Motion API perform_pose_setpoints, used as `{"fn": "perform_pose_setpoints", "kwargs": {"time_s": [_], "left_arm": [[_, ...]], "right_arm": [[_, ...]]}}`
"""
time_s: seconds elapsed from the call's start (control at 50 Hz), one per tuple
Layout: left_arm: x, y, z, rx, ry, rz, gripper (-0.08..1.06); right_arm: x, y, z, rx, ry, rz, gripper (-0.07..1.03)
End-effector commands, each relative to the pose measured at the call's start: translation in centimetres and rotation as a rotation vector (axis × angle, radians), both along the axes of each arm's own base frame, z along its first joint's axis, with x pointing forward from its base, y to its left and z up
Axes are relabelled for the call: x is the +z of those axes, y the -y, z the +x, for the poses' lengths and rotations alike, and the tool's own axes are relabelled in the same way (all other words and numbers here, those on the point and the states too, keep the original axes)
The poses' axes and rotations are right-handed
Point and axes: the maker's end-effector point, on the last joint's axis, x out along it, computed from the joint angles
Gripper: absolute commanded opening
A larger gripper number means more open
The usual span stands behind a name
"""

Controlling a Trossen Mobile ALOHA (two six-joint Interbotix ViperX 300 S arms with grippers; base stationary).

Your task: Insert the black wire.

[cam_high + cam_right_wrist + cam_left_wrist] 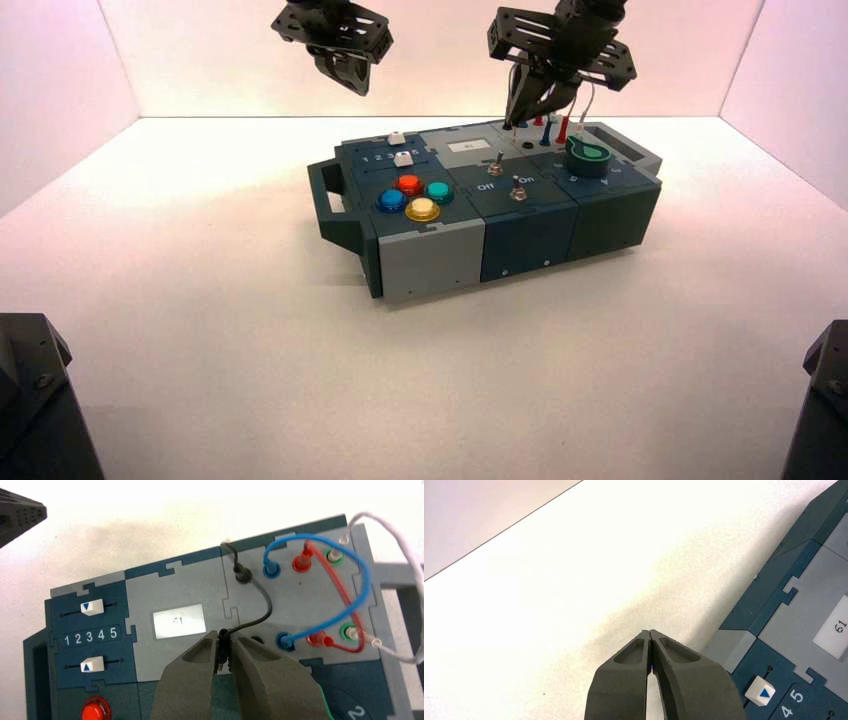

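Note:
The black wire point(260, 592) runs from a black plug seated in a socket point(243, 574) on the box's grey wire panel to a loose black plug point(222, 650). My right gripper point(223, 641) is shut on that loose plug, whose silver pin points down between the fingers. It hangs a little above the panel, next to an empty dark socket point(257, 640). In the high view the right gripper point(527, 112) hovers over the box's far right part. My left gripper point(650, 634) is shut on nothing and hangs raised behind the box's far left point(345, 75).
Blue point(367, 580), red point(332, 577) and white point(395, 535) leads are plugged into the same panel. Two white sliders point(91, 607) flank numbers 1 to 5. Coloured buttons point(410, 196), two toggle switches point(495, 165) and a green knob point(588, 155) sit on the box top.

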Motion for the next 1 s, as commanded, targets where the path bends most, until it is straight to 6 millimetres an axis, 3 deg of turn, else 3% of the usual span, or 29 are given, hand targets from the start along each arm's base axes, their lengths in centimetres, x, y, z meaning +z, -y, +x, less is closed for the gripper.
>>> {"fn": "perform_pose_setpoints", "kwargs": {"time_s": [0.02, 0.42, 1.0], "left_arm": [[3.0, 0.1, 1.1, 0.010, 0.070, -0.030, -0.03], [4.2, 0.0, 0.9, 0.013, 0.089, -0.039, -0.03], [4.3, 0.1, 1.1, 0.015, 0.101, -0.042, -0.03]], "right_arm": [[1.8, -0.3, 0.9, 0.023, 0.065, -0.002, -0.02], [1.7, 0.0, 0.9, 0.059, 0.083, -0.040, -0.02], [1.5, 0.2, 0.9, 0.089, 0.099, -0.074, -0.02]]}}
